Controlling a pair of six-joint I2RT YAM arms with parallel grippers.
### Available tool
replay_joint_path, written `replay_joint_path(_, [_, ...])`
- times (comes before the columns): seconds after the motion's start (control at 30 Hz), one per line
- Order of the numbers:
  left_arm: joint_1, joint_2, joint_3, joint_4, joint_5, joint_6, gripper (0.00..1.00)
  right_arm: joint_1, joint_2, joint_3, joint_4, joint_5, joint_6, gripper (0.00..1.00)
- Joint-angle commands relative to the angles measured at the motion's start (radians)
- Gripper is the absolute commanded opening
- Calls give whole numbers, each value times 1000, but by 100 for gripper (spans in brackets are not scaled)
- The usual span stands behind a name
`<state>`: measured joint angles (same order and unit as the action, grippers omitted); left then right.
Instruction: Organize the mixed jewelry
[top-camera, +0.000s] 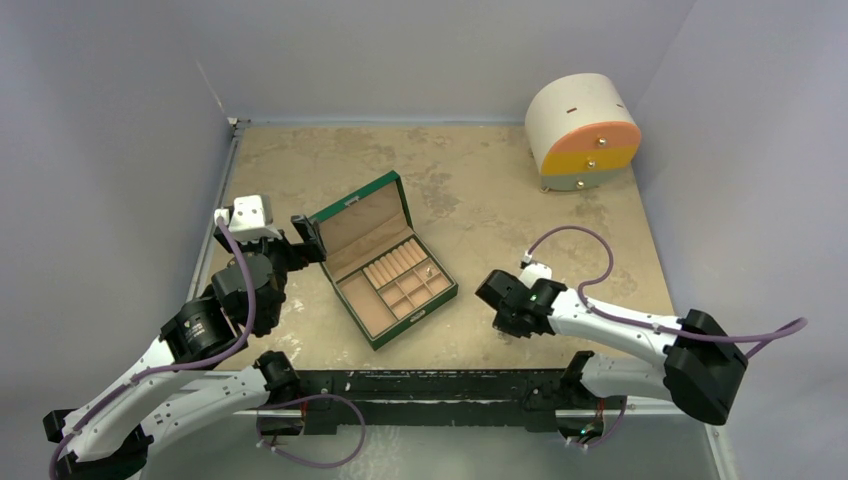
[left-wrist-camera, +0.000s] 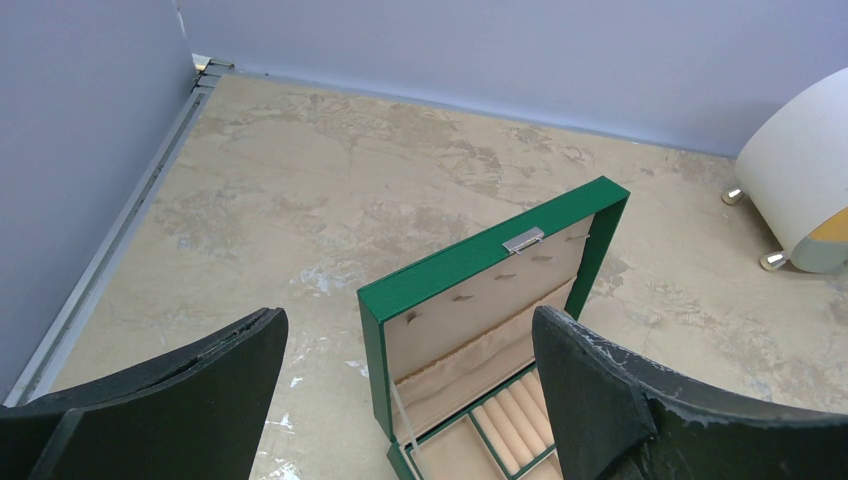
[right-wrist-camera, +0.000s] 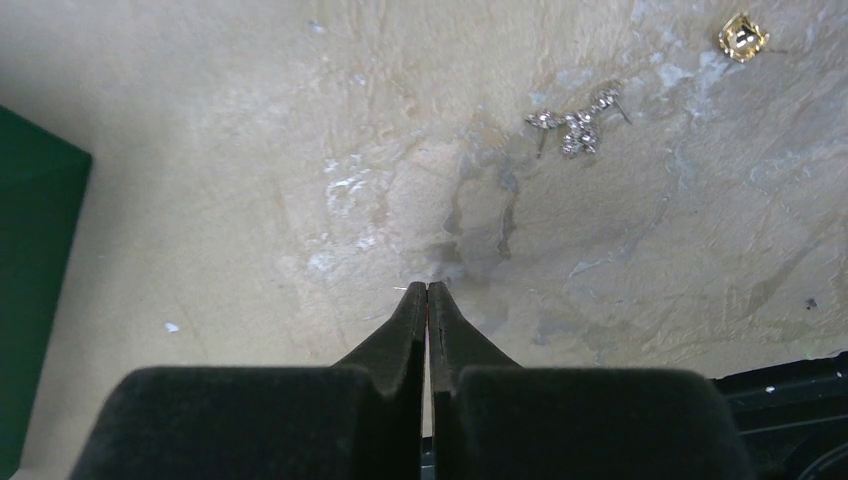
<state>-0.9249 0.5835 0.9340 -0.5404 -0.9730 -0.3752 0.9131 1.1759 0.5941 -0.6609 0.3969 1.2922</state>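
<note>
Two pieces of the mixed jewelry lie on the tabletop in the right wrist view: a sparkly silver earring cluster and a small square gold piece. My right gripper is shut with its tips down on the bare table, below and left of the silver cluster. A tiny bright sliver shows at the left of the tips; I cannot tell whether anything is pinched. My left gripper is open and empty beside the raised lid of the green box.
The green box stands open, its tan ring rolls and compartments facing up. A round white-and-orange drawer cabinet stands at the back right. Grey walls close in the table on the left, back and right.
</note>
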Motion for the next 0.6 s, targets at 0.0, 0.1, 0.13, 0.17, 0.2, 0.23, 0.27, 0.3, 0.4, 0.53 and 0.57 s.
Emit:
replay_joint_path(0.0, [2,-5,4,26,1,-5,93,-5,-43,65,-22,75,-31,0])
replay_joint_path(0.1, [3,-5,3,26,-1,-5,93,-5,-60,94,-6,85,-66,0])
replay_joint_path(0.13, [3,-6,4,26,-1,-5,93,-5,-65,104,0,88,-79,0])
replay_joint_path(0.17, [3,-4,4,26,-1,-5,93,-5,-69,116,7,91,-90,0])
replay_joint_path(0.2, [3,-4,4,26,-1,-4,93,-5,-73,129,17,94,-105,0])
replay_joint_path(0.23, [3,-4,3,26,-1,-4,93,-5,-75,138,29,94,-121,0])
replay_joint_path(0.27, [3,-4,4,26,0,-4,93,-5,-77,152,42,93,-138,0])
replay_joint_path(0.3, [3,-4,3,26,0,-4,93,-5,-78,170,54,92,-158,0])
replay_joint_path(0.4, [3,-5,5,26,-1,-3,93,-5,-68,221,77,95,-208,0])
replay_joint_path(0.53, [3,-7,4,26,3,-4,93,-5,-39,295,110,103,-267,0])
replay_joint_path(0.57, [3,-7,5,26,3,-3,93,-5,-29,316,119,104,-282,0])
